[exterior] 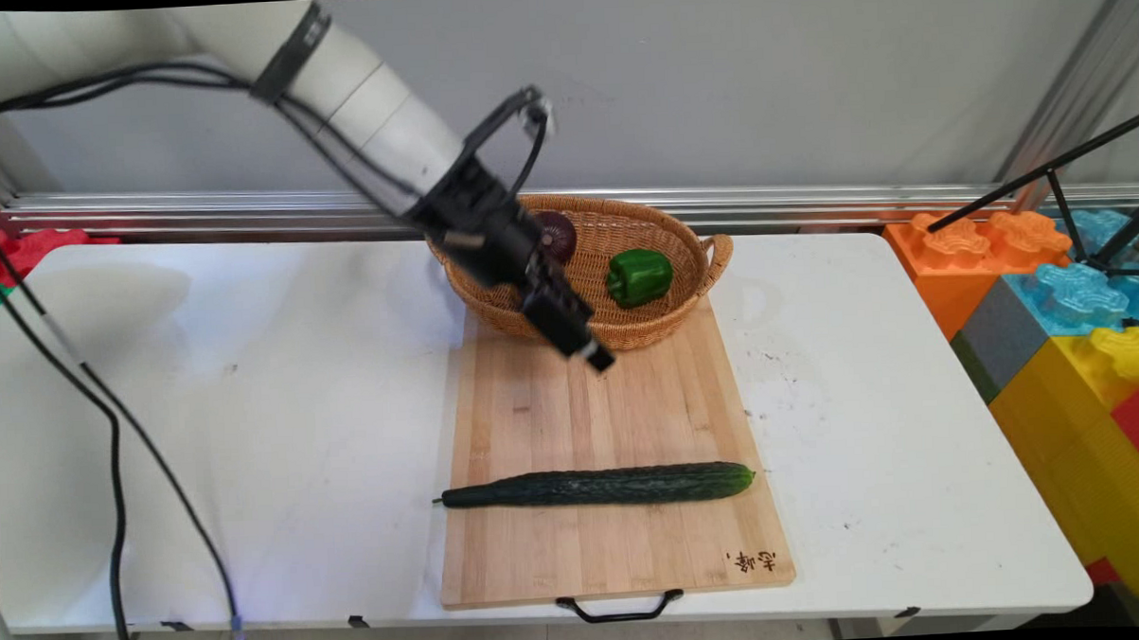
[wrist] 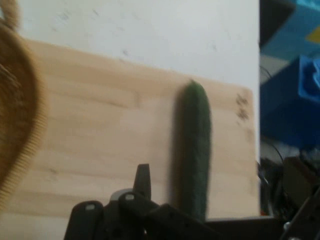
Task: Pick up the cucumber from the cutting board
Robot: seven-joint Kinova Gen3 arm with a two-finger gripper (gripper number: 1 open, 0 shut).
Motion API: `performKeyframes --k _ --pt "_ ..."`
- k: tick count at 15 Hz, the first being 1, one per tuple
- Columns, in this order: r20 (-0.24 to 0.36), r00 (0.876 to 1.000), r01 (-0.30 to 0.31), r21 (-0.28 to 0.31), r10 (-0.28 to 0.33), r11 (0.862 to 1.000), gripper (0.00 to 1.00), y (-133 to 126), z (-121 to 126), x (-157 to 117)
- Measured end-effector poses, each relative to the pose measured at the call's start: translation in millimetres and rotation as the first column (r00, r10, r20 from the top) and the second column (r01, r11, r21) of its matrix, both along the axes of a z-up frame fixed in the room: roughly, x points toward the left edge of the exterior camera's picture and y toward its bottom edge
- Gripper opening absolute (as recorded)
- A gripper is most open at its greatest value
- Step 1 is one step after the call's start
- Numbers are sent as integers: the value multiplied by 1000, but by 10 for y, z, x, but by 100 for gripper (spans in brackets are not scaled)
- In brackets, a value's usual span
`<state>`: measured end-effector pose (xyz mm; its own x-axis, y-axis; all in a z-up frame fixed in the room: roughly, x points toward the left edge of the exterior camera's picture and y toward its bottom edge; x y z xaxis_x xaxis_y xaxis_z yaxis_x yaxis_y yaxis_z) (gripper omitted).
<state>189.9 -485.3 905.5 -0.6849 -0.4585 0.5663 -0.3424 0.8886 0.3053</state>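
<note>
The gripper (exterior: 597,355), fingers together and empty, hangs over the cutting board (exterior: 615,546) beside the basket (exterior: 627,332); the cucumber (exterior: 599,486) lies well apart, nearer the counter's (exterior: 251,416) front edge.

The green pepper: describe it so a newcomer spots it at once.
Find the wooden cutting board mid-table; a wicker basket sits on its far end. The green pepper lies inside on the right, glossy and blocky, unlike the dark round onion beside it.
</note>
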Motion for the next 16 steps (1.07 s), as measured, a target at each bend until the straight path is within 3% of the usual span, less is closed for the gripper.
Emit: performKeyframes --k 7,16 --pt "47 991 128 -44 -126 991 100 452 -601 -181" --pt "87 979 194 -128 -184 973 100 593 -1170 -427"
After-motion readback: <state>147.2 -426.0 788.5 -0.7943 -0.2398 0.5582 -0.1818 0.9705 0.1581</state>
